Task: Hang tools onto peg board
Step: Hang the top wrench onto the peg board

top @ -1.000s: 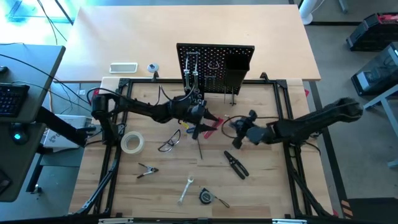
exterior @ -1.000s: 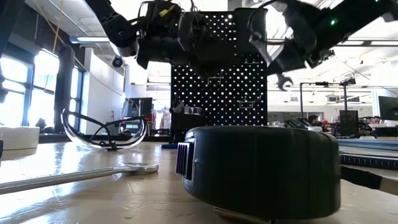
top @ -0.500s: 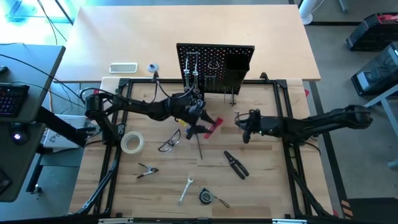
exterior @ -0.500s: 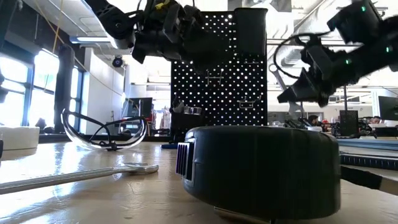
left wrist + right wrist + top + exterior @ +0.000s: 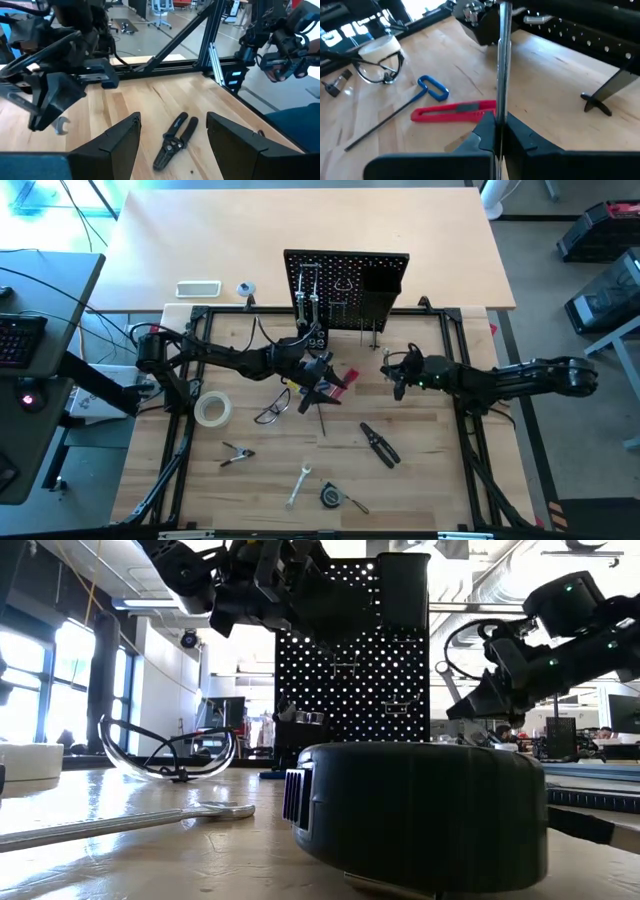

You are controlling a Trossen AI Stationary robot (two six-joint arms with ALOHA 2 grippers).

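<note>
Clamped between the closed fingers of the right gripper (image 5: 498,131) is a silver wrench (image 5: 502,60), held above the table (image 5: 430,450) right of centre, in front of the peg board (image 5: 346,285). Spread fingers are shown on the left gripper (image 5: 172,131), empty, over the red-handled tool (image 5: 337,383) and blue-handled hex key (image 5: 433,88). Black-handled pliers (image 5: 173,140) are seen lying nearby.
</note>
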